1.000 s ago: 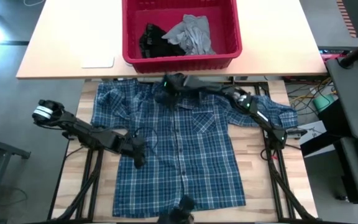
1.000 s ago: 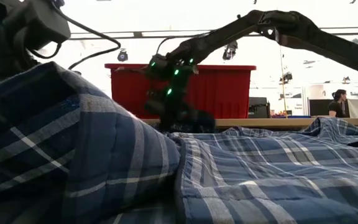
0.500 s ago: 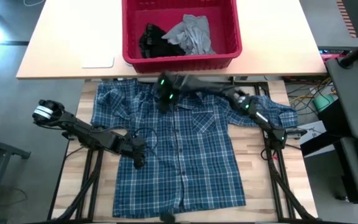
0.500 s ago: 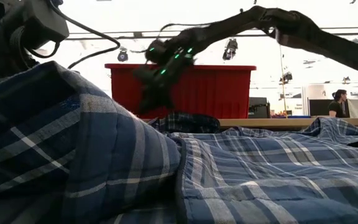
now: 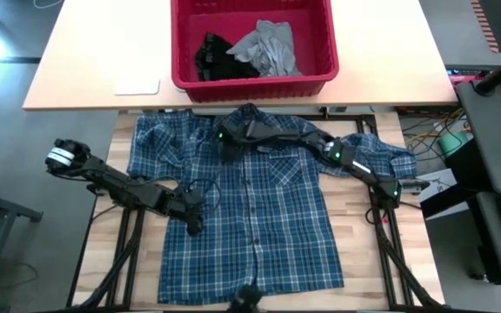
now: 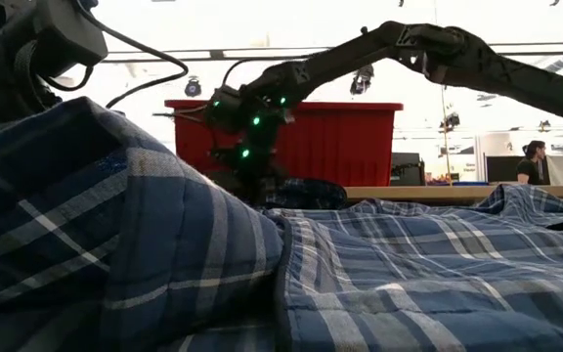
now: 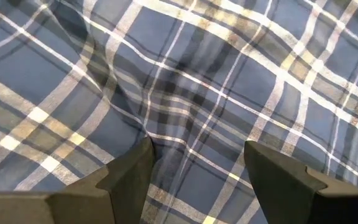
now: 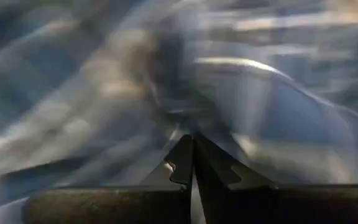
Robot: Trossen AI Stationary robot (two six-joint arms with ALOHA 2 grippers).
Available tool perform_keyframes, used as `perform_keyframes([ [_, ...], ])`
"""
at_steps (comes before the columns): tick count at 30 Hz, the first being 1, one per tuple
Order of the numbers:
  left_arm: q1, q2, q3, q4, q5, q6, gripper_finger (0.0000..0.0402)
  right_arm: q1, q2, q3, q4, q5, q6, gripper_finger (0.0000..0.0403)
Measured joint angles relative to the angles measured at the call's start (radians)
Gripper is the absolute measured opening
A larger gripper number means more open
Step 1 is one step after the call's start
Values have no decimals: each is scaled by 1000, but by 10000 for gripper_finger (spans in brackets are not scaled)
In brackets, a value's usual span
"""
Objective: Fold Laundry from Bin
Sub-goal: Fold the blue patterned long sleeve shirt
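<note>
The blue-and-white plaid shirt (image 5: 259, 209) lies spread front up on the wooden table, its collar (image 5: 250, 113) toward the red bin (image 5: 255, 85). A light grey T-shirt (image 5: 272, 48) and a small black garment (image 5: 211, 52) lie in the bin. My left gripper (image 5: 194, 217) stands open on the shirt's left side, pointing steeply down. My right gripper (image 5: 224, 143) is shut over the shirt just left of the collar, its arm reaching across from the right. The right wrist view is blurred. My left gripper has its two fingertips (image 7: 143, 152) set down on the shirt's left front panel from above, wide apart. A low ridge of plaid cloth (image 7: 191, 134) runs between them; the cloth lies on the table. My right gripper hangs shut close over the shirt beside the collar (image 6: 291, 188); I cannot tell whether it touches the cloth.
The bin stands on a tan table behind the wooden one, with a flat white thing (image 5: 137, 85) to its left. The shirt's near hem bulges up before the low camera (image 6: 115, 244). A person (image 6: 534, 156) sits far off in the room at the right.
My right gripper, shut throughout, has left the collar, risen briefly, then swung toward the table's left and a little toward the near edge, coming down beside the collar. The collar, covered before, now shows. The shirt lies as it did.
</note>
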Motion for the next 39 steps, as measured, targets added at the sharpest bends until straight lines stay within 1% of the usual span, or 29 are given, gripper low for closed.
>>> perform_keyframes([
  [2, 0, 0, 0, 0, 0, 0, 239, -29, -24, 1, -11, 48, -28, 9],
  [7, 0, -1, 0, 0, 0, 0, 239, -66, -87, 1, -49, 65, -99, 9],
  [10, 0, -2, 0, -1, 0, -4, 239, -67, -145, 1, -70, 52, -136, 9],
  [13, 0, -4, -1, -2, 0, -8, 239, -53, -206, -7, -78, 10, -181, 9],
  [16, 0, -13, -1, -1, -1, -11, 239, -15, -273, -64, -68, -38, -212, 9],
  [19, 0, -31, -2, -3, -9, -18, 239, 27, -363, -195, -19, -65, -232, 9],
  [21, 0, -42, -4, -4, -12, -21, 239, 51, -444, -316, 51, -92, -234, 9],
  [24, 0, -51, 1, -14, -17, -28, 239, 81, -593, -514, 178, -183, -239, 9],
  [27, 1, -55, 32, -31, -18, -8, 243, 101, -747, -720, 287, -295, -204, 9],
  [28, 3, -56, 48, -42, -19, -1, 246, 105, -798, -785, 312, -313, -188, 9],
  [30, 10, -56, 85, -63, -21, 24, 259, 113, -904, -905, 345, -311, -156, 9],
  [34, 48, -56, 174, -106, -39, 95, 295, 130, -1094, -1089, 354, -309, -114, 9],
  [36, 80, -56, 221, -147, -53, 143, 314, 147, -1160, -1168, 349, -313, -74, 9],
  [39, 126, -56, 304, -199, -106, 220, 337, 183, -1245, -1272, 339, -312, -28, 9],
])
